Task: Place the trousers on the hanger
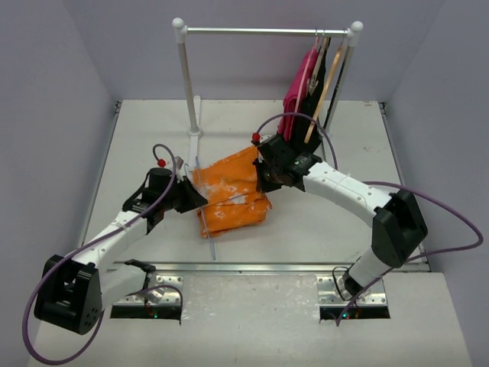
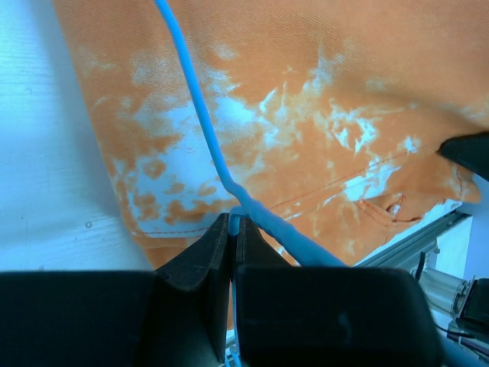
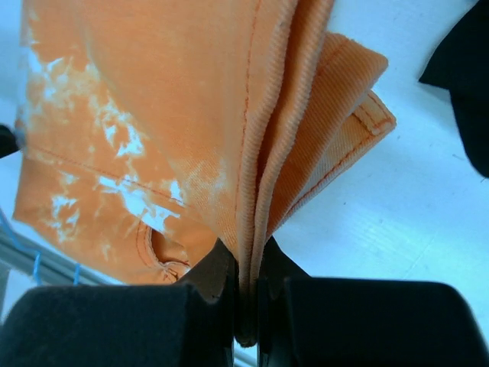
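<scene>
The orange trousers (image 1: 229,195) with white blotches lie folded in the middle of the table. Across them runs the thin pale blue hanger (image 1: 205,200), its wire (image 2: 200,107) seen close in the left wrist view. My left gripper (image 1: 186,191) sits at the trousers' left edge, shut on the hanger wire (image 2: 232,218). At the middle of the right edge of the trousers my right gripper (image 1: 263,174) is shut on a folded ribbed edge of the cloth (image 3: 263,191), which rises from between its jaws (image 3: 248,264).
A white clothes rail (image 1: 263,31) stands at the back. At its right end hang a pink garment (image 1: 299,95), a black garment (image 1: 319,84) and a tan wooden hanger (image 1: 325,88). A metal strip (image 1: 267,266) runs along the table's near edge.
</scene>
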You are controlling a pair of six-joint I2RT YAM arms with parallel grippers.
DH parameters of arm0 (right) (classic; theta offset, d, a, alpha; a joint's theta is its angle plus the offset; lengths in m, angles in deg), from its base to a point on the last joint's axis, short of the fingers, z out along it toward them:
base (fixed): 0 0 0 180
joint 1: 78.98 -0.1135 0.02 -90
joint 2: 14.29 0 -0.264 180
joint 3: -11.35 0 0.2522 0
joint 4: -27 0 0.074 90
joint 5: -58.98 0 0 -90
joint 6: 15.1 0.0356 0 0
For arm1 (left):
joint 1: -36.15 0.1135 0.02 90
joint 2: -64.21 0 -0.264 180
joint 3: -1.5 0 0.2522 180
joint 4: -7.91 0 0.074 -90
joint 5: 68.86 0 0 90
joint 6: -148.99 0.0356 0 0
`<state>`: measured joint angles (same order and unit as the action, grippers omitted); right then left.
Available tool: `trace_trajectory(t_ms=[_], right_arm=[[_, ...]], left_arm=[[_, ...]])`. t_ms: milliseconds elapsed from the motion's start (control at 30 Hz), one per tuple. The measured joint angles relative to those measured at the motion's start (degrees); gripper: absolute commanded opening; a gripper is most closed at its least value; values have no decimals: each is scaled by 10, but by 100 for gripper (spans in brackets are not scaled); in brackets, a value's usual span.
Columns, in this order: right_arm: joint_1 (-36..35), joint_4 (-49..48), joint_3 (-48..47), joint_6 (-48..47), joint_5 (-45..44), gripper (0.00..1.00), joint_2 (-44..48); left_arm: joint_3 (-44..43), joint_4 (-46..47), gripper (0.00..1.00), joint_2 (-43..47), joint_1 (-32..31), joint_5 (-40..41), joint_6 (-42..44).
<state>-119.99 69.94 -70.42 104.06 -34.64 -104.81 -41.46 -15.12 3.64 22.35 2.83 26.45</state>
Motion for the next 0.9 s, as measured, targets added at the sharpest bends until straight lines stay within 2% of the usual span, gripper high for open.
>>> trace_trajectory(t_ms=[167, 233, 300, 367, 400, 467, 667, 767, 833, 900], right_arm=[[18, 1, -14, -26, -2, 0, -71], [19, 1, -14, -32, -2, 10, -111], [20, -1, -14, -38, -1, 15, -149], [20, -10, -10, -40, 5, 32, -172], [21, -17, -6, -40, 9, 37, -178], [26, -35, 9, -41, 24, 41, -166], [24, -41, 50, -37, 47, 41, -92], [15, -28, 57, -35, 45, 28, -15], [-1, -32, 56, -32, 46, 24, 28], [-24, -35, 42, -32, 50, 15, 43]], left_arm=[[9, 14, 0, 5, 0, 17, -12], [11, 21, 0, 5, 0, 18, -14], [19, 43, 0, 5, 0, 8, -14], [34, 71, 0, 5, 0, -8, -14], [42, 83, 0, 5, 0, -17, -14], [62, 120, 0, 8, 0, -41, -19], [111, 183, 0, 31, 0, -72, -39], [116, 181, 0, 43, 0, -60, -46], [113, 164, 0, 48, 0, -44, -48], [107, 142, 0, 51, 0, -25, -48]])
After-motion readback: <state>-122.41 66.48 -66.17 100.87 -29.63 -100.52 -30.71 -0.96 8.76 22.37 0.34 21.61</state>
